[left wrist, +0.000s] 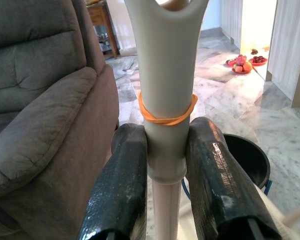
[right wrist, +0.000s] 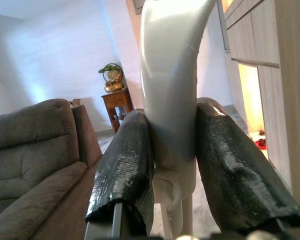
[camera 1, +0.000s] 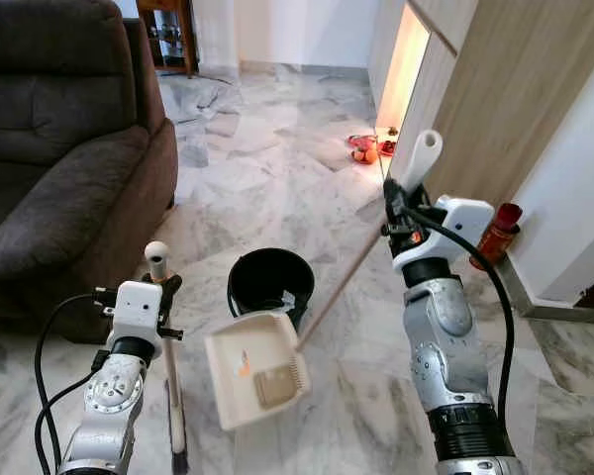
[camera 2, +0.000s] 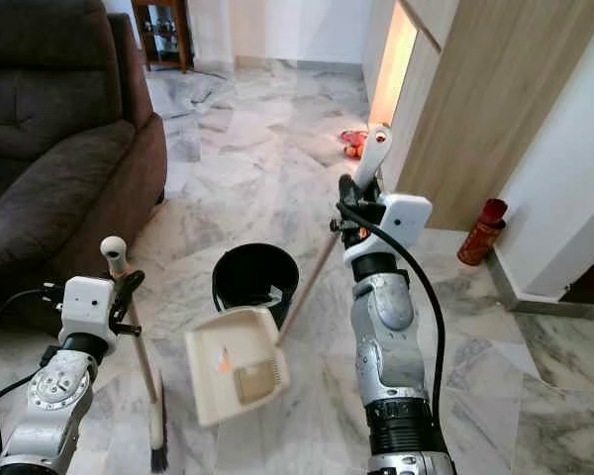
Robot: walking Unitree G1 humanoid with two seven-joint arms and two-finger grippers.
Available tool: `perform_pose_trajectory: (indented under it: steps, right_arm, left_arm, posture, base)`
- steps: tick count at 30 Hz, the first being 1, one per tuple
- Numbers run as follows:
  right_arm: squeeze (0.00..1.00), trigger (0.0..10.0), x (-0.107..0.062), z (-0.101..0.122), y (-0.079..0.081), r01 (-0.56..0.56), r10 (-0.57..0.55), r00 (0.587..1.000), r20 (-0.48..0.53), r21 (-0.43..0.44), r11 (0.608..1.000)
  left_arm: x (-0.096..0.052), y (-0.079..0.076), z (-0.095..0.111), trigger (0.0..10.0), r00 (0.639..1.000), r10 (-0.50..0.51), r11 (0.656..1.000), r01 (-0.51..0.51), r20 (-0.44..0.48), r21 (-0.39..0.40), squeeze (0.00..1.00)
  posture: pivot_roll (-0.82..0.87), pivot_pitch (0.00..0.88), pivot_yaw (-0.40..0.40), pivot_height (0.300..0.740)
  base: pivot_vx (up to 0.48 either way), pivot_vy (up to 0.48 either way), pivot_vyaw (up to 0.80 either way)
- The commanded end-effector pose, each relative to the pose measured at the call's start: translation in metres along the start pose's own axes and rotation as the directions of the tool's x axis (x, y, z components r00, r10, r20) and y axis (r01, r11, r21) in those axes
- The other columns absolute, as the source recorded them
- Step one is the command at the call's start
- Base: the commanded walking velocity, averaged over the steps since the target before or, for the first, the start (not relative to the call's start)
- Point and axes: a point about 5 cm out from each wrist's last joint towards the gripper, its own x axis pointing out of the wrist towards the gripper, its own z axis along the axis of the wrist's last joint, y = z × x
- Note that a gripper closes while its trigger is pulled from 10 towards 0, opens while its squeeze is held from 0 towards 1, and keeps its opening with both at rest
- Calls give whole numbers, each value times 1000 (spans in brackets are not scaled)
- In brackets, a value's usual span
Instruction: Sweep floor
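Left eye view shows the robot standing on a white and grey marble floor (camera 1: 277, 188) with a tool in each arm. The left pincer (left wrist: 165, 170) is clamped on the cream plastic grip of a thin broom (camera 1: 168, 356), just under an orange rubber band (left wrist: 166, 114); the broom stands nearly upright, with its dark bristles down on the floor beside the left arm. The right pincer (right wrist: 172, 150) is closed around the white handle top of a cream long-handled dustpan (camera 1: 255, 368). Its wooden pole slopes down to the pan, which lies between the two arms and is empty. Just behind the pan stands a round black bucket (camera 1: 269, 282). A dark brown sofa (camera 1: 59, 148) is on the left, and a red can (camera 1: 496, 234) stands by the wooden cabinet on the right.
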Motion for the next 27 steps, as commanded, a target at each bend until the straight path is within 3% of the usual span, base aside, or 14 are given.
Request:
perform_pose_trajectory:
  steps: [1, 9, 11, 13, 18, 27]
  right_arm:
    - [0, 10000, 6, 15, 5, -12, 11, 998, 62, 11, 1000]
    - [0, 10000, 15, 33, 16, -19, 13, 989, 145, 41, 999]
    - [0, 10000, 21, 40, 19, -17, 7, 984, 180, 50, 999]
    - [0, 10000, 22, 42, 20, -23, 13, 982, 189, 48, 999]
    - [0, 10000, 23, 42, 21, -30, 21, 981, 191, 45, 999]
    - [0, 10000, 25, 43, 22, -33, 24, 980, 195, 46, 998]
  left_arm:
    - [0, 1, 6, 10000, 999, 5, 1000, -6, 41, 20, 0]
    - [-5, 14, 2, 10000, 997, 66, 996, -68, 34, 64, 0]
    - [-16, 29, -2, 10000, 989, 142, 987, -144, 33, 77, 0]
    - [-21, 34, -4, 10000, 987, 160, 983, -162, 31, 83, 0]
    - [-23, 34, -4, 10000, 987, 159, 983, -161, 28, 88, 0]
    - [-22, 27, -2, 10000, 987, 154, 984, -157, 39, 87, 0]
  posture:
    - [190, 0, -50, 740]
    - [198, 0, -53, 740]
    - [207, 0, -53, 740]
    - [206, 0, -53, 740]
    - [212, 0, -56, 740]
    - [206, 0, -56, 740]
  base:
    - [0, 0, 0]
    - [0, 0, 0]
    - [0, 0, 0]
    - [0, 0, 0]
    - [0, 0, 0]
    - [297, 0, 0]
